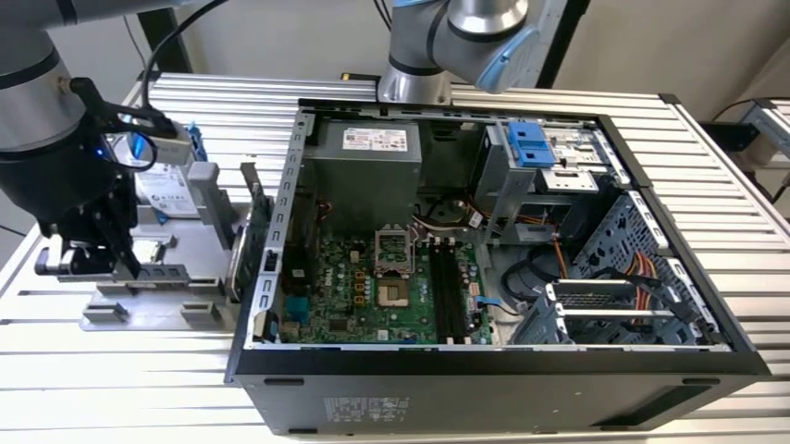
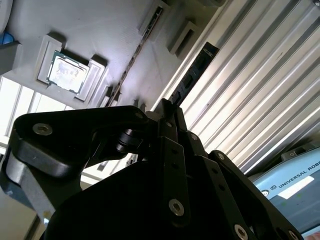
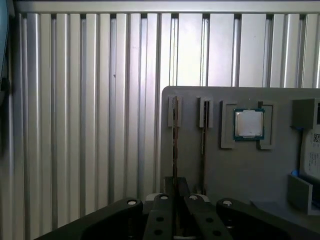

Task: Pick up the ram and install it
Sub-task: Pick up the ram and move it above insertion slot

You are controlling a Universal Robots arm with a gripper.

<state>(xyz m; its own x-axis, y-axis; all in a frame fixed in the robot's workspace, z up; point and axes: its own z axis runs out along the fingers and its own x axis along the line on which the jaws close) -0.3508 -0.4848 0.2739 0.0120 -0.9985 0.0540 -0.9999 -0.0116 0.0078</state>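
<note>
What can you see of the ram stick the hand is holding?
The ram is held on edge above the grey tray. The first wrist view therefore shows it as a thin, dark, straight strip. Its far end is in the air above a small grey bracket of the tray. The hand grips it between its fingers. It is not yet installed.
</note>
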